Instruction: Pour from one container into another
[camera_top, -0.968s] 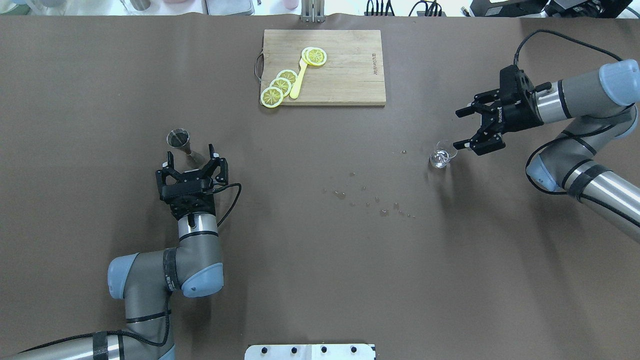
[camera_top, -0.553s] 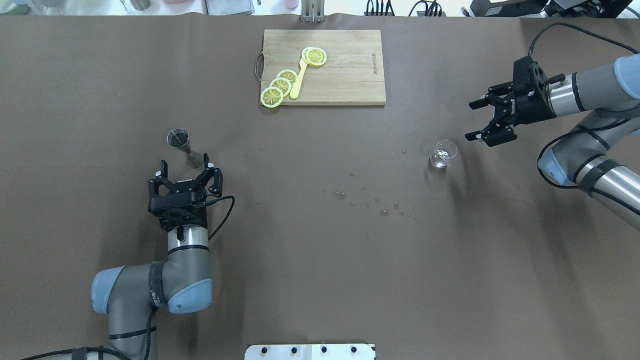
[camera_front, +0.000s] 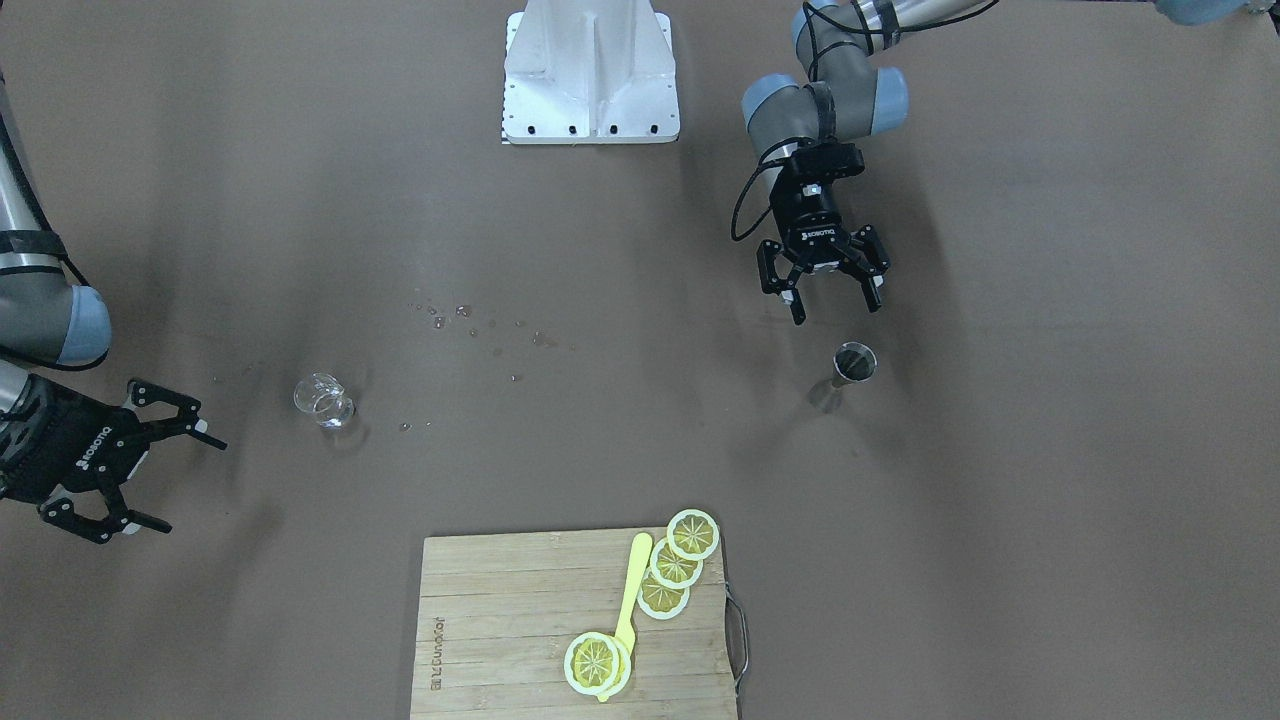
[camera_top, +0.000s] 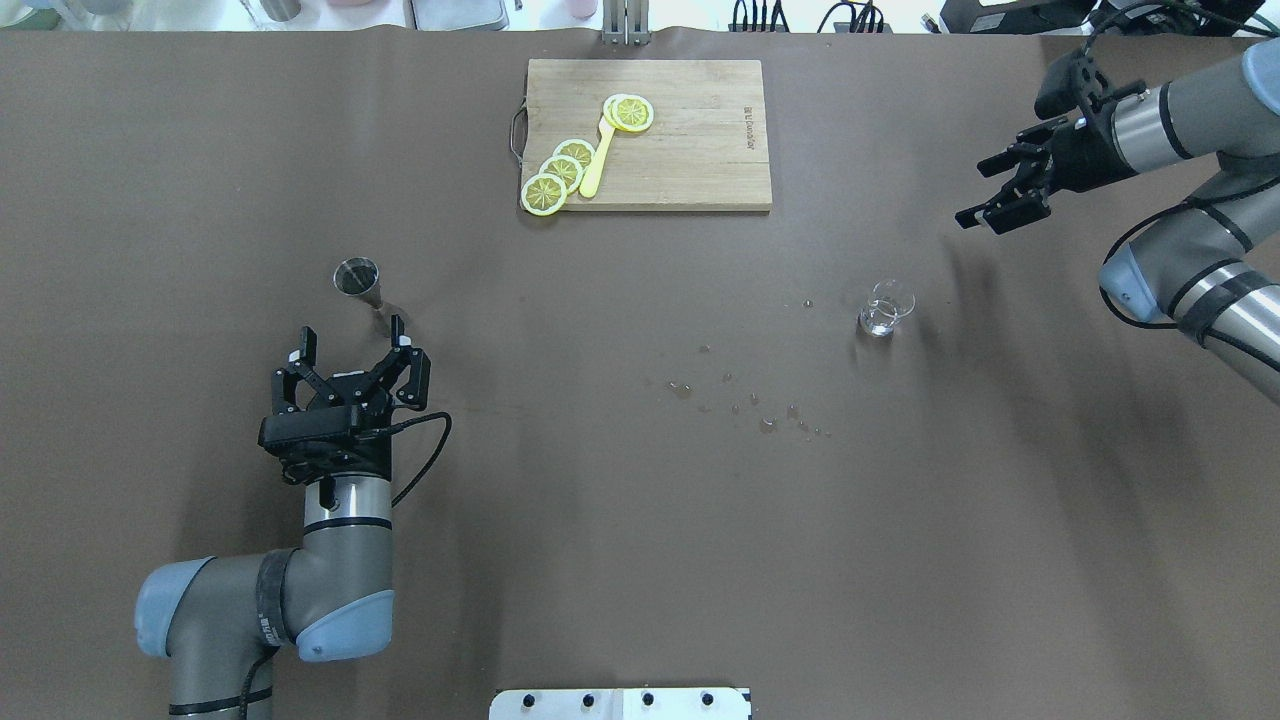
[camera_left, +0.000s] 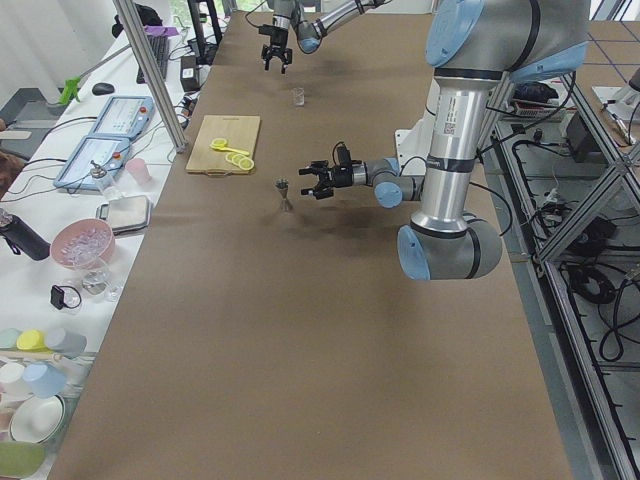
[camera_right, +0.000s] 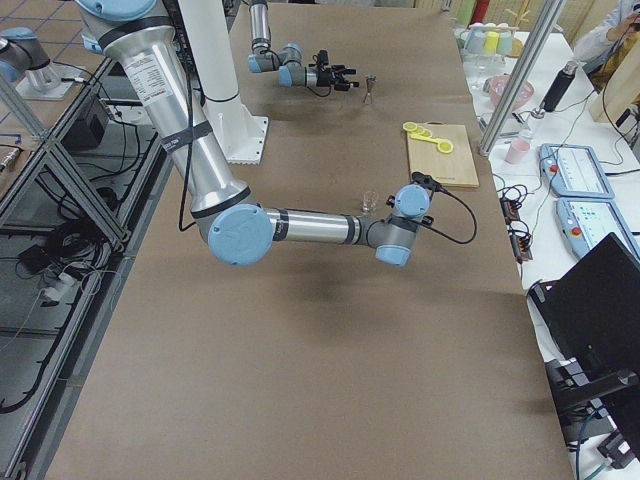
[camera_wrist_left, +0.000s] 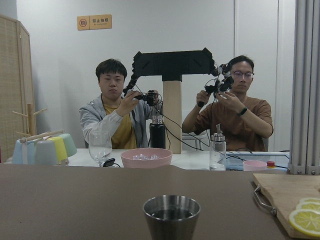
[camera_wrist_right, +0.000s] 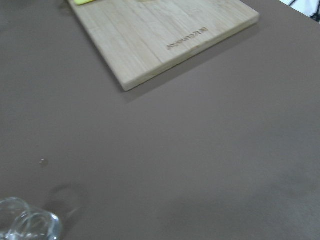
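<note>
From overhead, my left gripper hovers with its jaws spread wide and nothing between them. It is just short of the jigger, which stands upright on the table. My right gripper is also spread wide and empty, and is well apart from the glass cup. The cup stands upright, with a glint low inside; I cannot tell how much liquid it holds. Droplets dot the table between the two vessels.

The front-facing view shows the jigger free of my left fingers, its bowl dark inside. The glass cup stands alone, near my right gripper.

From the left side, the jigger is just beyond my near gripper.

My left wrist camera looks straight at the jigger. A dark, reflective surface sits just below its rim. The cutting board with lemon slices lies beside it.

My right wrist camera catches much of the glass cup at the bottom corner.
</note>
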